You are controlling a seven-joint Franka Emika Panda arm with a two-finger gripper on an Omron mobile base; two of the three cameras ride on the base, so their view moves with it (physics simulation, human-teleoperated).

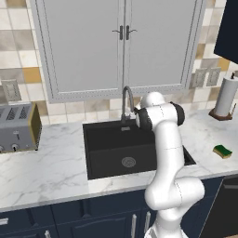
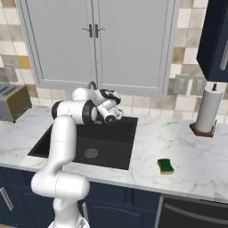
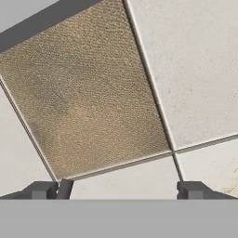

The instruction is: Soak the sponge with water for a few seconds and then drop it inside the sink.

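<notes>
In the left base view you see the small yellow sponge with its dark green scouring layer (image 1: 223, 151) lying flat on the white marble counter (image 1: 46, 167), well to the right of the deep matte-black sink (image 1: 100, 153) and near the counter's front edge. The curved grey metal faucet (image 1: 127, 100) rises behind the basin, and the white arm's upper joints stand in front of it. A grey toaster (image 1: 17, 126) sits far left; a white paper-towel roll on a dark wooden stand (image 1: 226, 98) sits far right.

In the right base view you find the sponge (image 2: 166, 165) on the counter between the sink (image 2: 113, 147) and the paper-towel roll (image 2: 208, 111) — apart from both. The gripper (image 2: 118, 113) sits over the sink's back edge, pointing toward the tiled wall; you cannot tell the jaws' spread here.

In the hand view you look straight at the wall tiles — a tan textured tile (image 3: 83, 93) among pale ones. The two dark fingertips (image 3: 46, 189) stand wide apart with the faucet's dark lever between them.
</notes>
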